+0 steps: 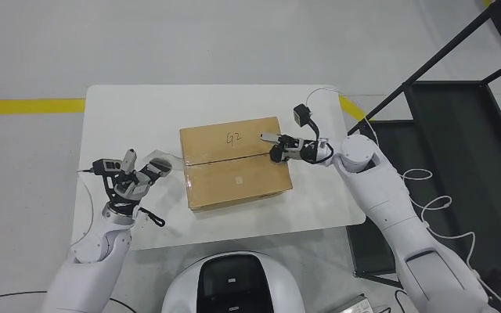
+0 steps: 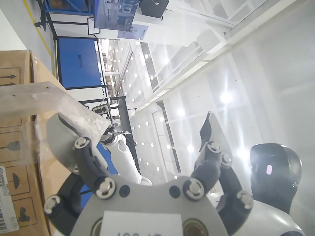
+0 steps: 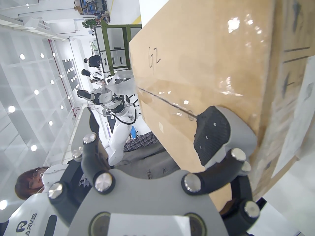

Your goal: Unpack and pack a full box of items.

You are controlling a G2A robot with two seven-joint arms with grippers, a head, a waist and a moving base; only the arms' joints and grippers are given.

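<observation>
Working the tape is the step in hand here, by my read: the box [image 1: 235, 164] sits shut in the middle of the counter [image 1: 125, 117], its top seam [image 3: 162, 99] sealed under clear film. Your left gripper [image 1: 147, 164] is just beside the box's left end, jaws spread wide. A loose strip of tape [image 2: 49, 94] runs from that end and lies across one finger [image 2: 71, 133], draped or stuck, not pinched between the two. Your right gripper [image 1: 274, 145] is at the opposite end, jaws also released, one dark pad [image 3: 211, 133] over the top right by the seam and the other finger off the box. I can't tell whether that pad presses down or only hovers.

To do this well, close the left jaws on the strip before you pull, since tape merely stuck to one finger may slip off. Draw it low and along the seam, not upward, so the film lifts cleanly. Steady the far end with the right pad, or the box could slide across the counter.
</observation>
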